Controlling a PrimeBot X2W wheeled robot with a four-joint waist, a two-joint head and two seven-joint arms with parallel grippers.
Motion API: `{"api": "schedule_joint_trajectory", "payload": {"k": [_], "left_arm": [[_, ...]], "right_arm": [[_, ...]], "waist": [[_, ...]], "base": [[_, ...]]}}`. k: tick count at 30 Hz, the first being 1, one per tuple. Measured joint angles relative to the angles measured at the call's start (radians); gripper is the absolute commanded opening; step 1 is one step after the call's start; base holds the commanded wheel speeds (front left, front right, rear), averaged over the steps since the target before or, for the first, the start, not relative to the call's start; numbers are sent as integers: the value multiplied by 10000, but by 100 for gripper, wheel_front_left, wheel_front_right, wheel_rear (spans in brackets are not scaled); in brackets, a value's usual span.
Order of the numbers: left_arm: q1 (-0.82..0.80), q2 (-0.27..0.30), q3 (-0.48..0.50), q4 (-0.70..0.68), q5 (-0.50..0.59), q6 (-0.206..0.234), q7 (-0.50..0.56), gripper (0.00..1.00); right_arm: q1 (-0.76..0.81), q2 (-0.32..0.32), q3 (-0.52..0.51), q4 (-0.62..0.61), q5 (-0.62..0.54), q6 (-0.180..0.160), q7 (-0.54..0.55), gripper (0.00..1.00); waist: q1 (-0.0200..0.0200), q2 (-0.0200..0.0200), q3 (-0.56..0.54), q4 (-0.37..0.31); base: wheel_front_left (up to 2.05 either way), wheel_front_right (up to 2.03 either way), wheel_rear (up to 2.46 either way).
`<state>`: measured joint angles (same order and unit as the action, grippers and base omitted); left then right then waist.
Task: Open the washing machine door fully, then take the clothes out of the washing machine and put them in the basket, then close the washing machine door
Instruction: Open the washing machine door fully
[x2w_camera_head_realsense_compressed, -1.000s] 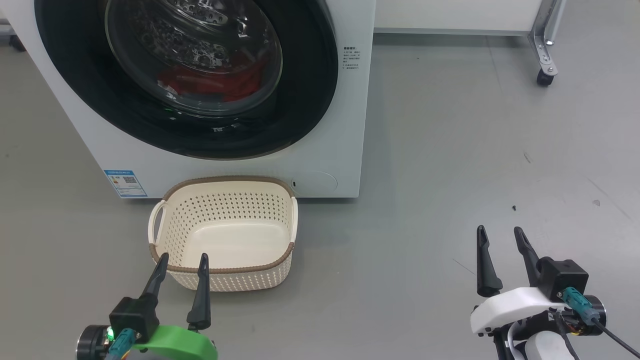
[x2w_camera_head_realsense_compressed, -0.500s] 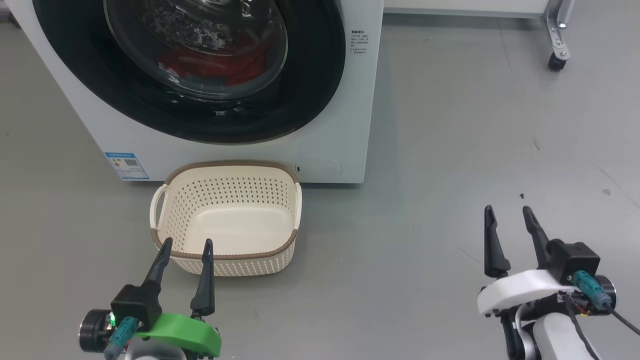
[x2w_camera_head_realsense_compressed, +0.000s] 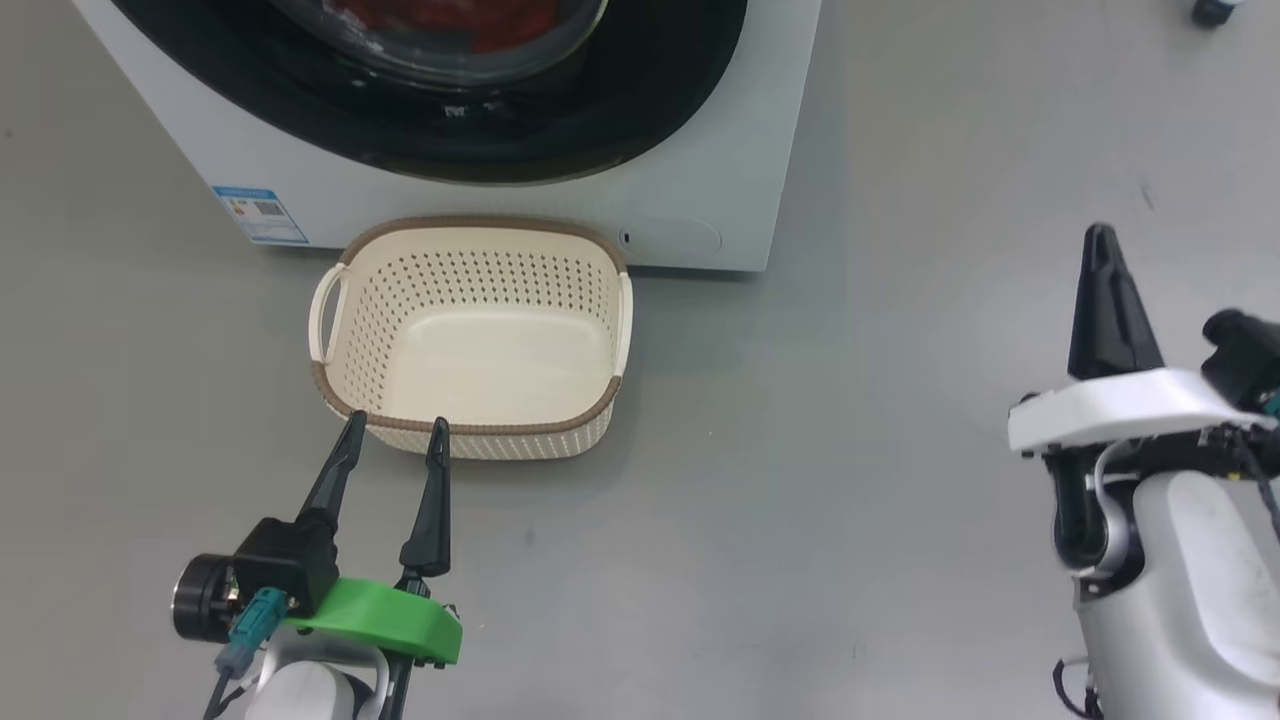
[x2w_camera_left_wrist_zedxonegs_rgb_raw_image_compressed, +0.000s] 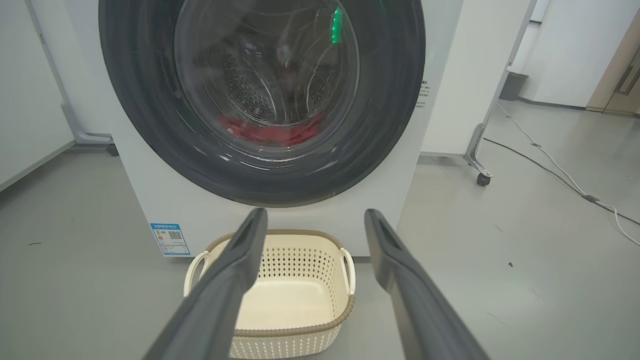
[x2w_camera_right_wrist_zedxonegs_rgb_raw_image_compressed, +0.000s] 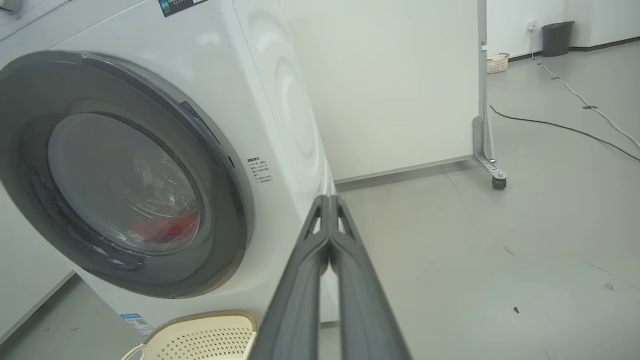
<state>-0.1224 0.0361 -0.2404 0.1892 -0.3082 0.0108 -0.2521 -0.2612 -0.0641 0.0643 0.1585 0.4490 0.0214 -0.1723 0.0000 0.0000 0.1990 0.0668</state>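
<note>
Washing machine (x2w_camera_head_realsense_compressed: 730, 190) stands broad and white in front of me, and its door (x2w_camera_left_wrist_zedxonegs_rgb_raw_image_compressed: 262, 90) lies shut against the front. The basket (x2w_camera_head_realsense_compressed: 480, 222) sits on the floor just beside the machine's base, under the door. The clothes (x2w_camera_left_wrist_zedxonegs_rgb_raw_image_compressed: 272, 132) show red low in the drum, behind the glass. My left gripper (x2w_camera_head_realsense_compressed: 398, 420) hangs by the basket's near rim with its fingers spread. My right gripper (x2w_camera_head_realsense_compressed: 1100, 240) is well off to the right above the floor, fingers pressed together.

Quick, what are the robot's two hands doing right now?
Left gripper: open, holding nothing.
Right gripper: closed, fingers pressed together, holding nothing.
</note>
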Motion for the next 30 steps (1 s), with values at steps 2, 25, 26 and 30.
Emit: {"api": "schedule_joint_trajectory", "payload": {"k": [2, 25, 26, 30], "left_arm": [[-91, 0, -35, -35, 0, -44, 0, 100], [-1597, -25, -598, -380, -472, -263, 0, 100], [-1642, -25, -604, -384, -520, -265, 0, 100], [-1819, -29, -742, -378, -727, -267, 0, 100]], "right_arm": [[-456, -29, -111, -146, 201, 102, 182, 0], [-5778, -50, -1400, 84, 3712, -485, 3499, 0], [-6009, -46, -1452, 125, 3923, -554, 3643, 0], [-6824, -52, -1586, 263, 4755, -700, 4174, 0]], "waist": [[0, 0, 261, 86], [0, 0, 3025, 1189], [0, 0, 3113, 1245], [1, 0, 3429, 1463]], "base": [[0, 0, 0], [0, 0, 0], [0, 0, 0], [0, 0, 0]]}}
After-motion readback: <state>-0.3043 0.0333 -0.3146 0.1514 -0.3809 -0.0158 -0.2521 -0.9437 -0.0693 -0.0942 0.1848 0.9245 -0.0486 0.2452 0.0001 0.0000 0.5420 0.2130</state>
